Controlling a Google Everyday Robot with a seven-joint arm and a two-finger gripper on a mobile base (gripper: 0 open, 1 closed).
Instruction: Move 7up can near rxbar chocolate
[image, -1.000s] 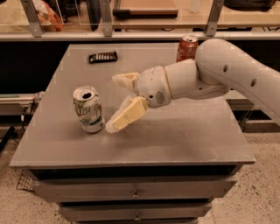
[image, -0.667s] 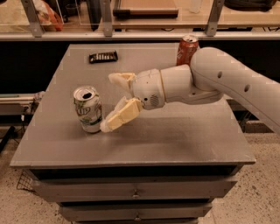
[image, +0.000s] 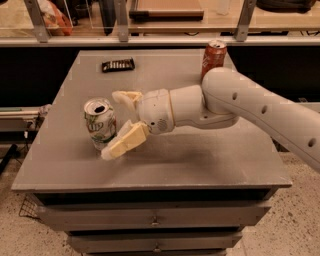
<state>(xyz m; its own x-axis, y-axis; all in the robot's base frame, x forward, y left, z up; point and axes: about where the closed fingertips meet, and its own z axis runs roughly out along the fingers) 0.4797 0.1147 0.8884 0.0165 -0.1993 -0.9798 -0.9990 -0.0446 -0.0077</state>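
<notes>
The 7up can (image: 100, 123), white and green with a silver open top, stands upright on the left part of the grey table (image: 200, 160). The rxbar chocolate (image: 118, 65), a small flat dark wrapper, lies at the table's far left. My gripper (image: 114, 123) reaches in from the right at the can's right side. It is open: one cream finger (image: 125, 96) is behind the can and the other finger (image: 124, 143) is in front, touching or almost touching the can's lower right.
A red-orange soda can (image: 213, 57) stands at the table's far edge, behind my arm (image: 260, 107). Drawers (image: 155, 220) sit below the tabletop. A shelf with metal posts (image: 150, 20) runs behind the table.
My gripper has moved left toward the 7up can, so its open fingers now flank the can's right side. The can has not moved.
</notes>
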